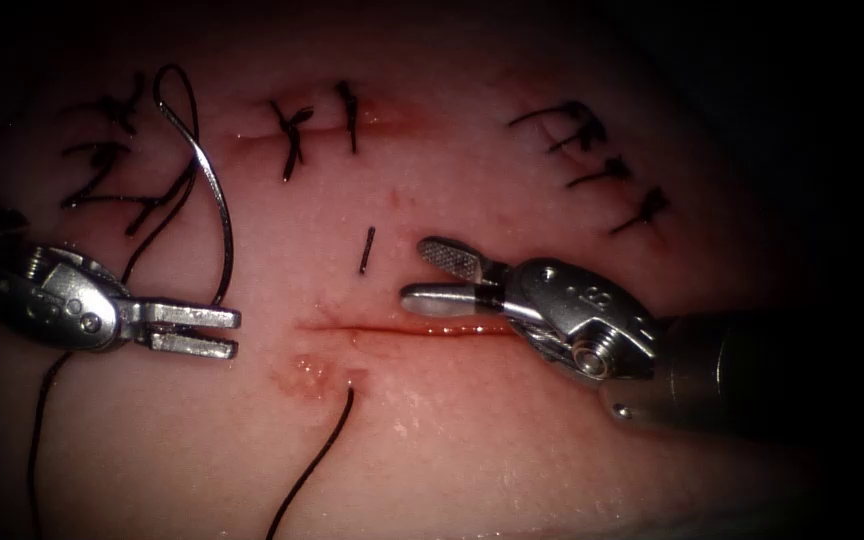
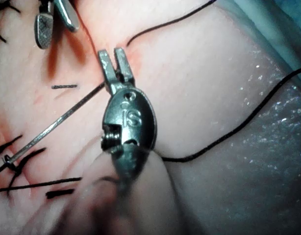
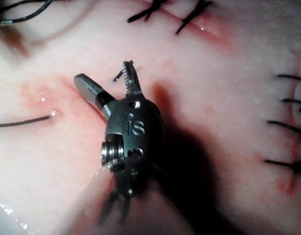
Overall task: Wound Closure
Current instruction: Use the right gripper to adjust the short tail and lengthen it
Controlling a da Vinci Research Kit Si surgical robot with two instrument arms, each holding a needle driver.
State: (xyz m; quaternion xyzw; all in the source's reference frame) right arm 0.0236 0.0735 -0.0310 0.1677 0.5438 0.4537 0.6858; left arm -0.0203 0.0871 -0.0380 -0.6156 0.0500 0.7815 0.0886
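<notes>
Endoscope view: the left tool (image 1: 234, 334) sits left of the cut (image 1: 392, 328), its jaws closed on the needle (image 1: 214, 210) near one end, with a slim gap between them. The needle arcs up and away toward the far side, clear of the tissue (image 1: 512, 450). Its other end carries the thread (image 1: 307, 470). The thread drops behind the left tool and runs toward the near edge. A second stretch comes out of the tissue just near of the cut, beside a patch of red fluid (image 1: 307, 372). A short thread end (image 1: 366, 249) stands on the far side of the cut, close to the right tool (image 1: 417, 272). That tool's jaws are spread wide over the cut's right part and hold nothing. Old stitches (image 1: 292, 135) cross a closed cut farther back, and others (image 1: 592, 150) lie far right.

Left wrist view: the needle (image 2: 52, 125) runs slantwise to the base of the left tool's (image 2: 112, 52) jaws, and the thread (image 2: 248, 120) trails across the tissue.

Right wrist view: the right tool (image 3: 104, 73) stands agape above the tissue, with the thread (image 3: 23, 121) entering the tissue to one side.
</notes>
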